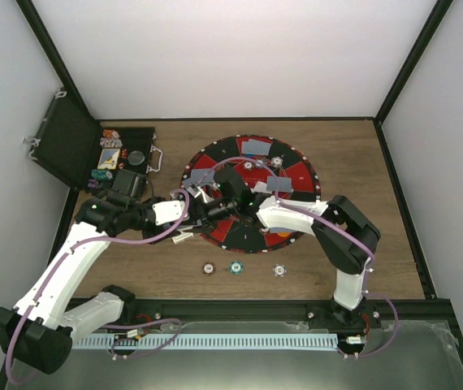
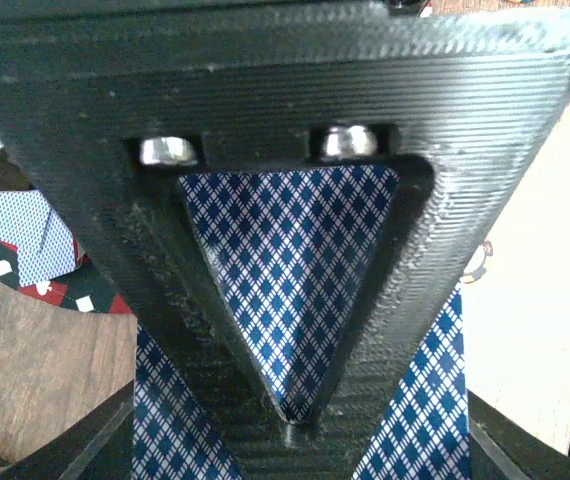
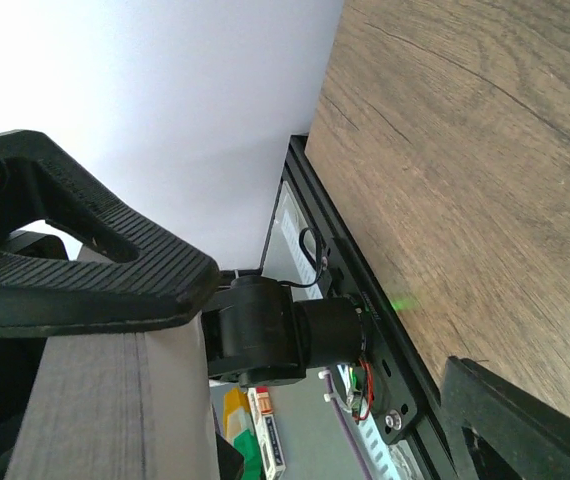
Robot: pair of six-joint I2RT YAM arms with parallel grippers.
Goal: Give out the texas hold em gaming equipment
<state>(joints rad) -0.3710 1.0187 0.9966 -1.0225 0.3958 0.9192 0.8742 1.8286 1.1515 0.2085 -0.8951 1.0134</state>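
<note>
Playing cards (image 2: pixel 295 260) with blue diamond-patterned backs are clamped in the left gripper (image 1: pixel 184 231), at the near-left edge of a round red-and-black mat (image 1: pixel 296 175). 3 chips (image 1: pixel 235 267) lie in a row on the wooden table (image 1: pixel 369 268) in front of the mat. The right gripper (image 3: pixel 333 325) is spread wide and holds nothing.

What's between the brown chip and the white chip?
The teal chip lies between the brown chip and the white chip, all in one row. The top view shows it.
</note>
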